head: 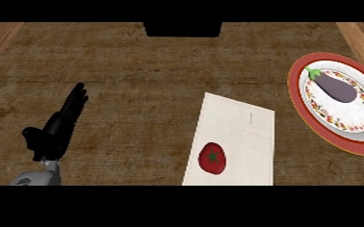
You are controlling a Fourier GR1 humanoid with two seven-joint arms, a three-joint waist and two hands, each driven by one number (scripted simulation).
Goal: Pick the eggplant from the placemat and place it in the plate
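Already the eggplant point(335, 87) lies in the plate point(293, 89) at three o'clock, off the placemat point(235, 120), where only a tomato point(212, 157) sits at six. My left hand point(51, 139) rests at eight, fingers straight, holding nothing. My right hand is unseen. Best now, I judge: keep clear, don't nudge the plate.

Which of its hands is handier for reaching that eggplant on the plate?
Probably the right: the purple eggplant lies in the red-rimmed round plate at the view's right edge, though that hand is out of view. The black left hand rests open at far left.
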